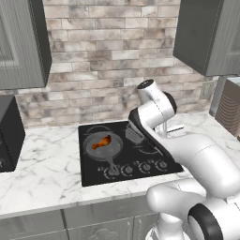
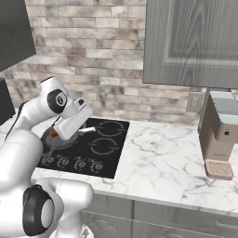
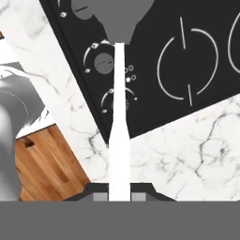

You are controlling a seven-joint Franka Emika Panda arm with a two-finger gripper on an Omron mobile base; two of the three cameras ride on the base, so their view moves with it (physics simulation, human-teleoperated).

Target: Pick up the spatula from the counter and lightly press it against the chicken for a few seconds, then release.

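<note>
My gripper (image 3: 119, 194) is clamped on the white-handled, grey-bladed spatula (image 3: 118, 117). My dark fingertips (image 3: 140, 190) press against either side of its slim handle. The handle runs away from me to the flat grey blade, which hangs farther back than the round knobs (image 3: 104, 63) along the front of the black glass cooktop (image 3: 150, 23). The white marble counter (image 3: 187, 150) lies beside the cooktop, and a wooden floor (image 3: 51, 164) shows past its edge. The orange piece of chicken (image 1: 101, 142) lies in the dark round frying pan (image 1: 117, 149) on the cooktop's left side. The blade hangs just to the right of the pan, apart from the chicken.
</note>
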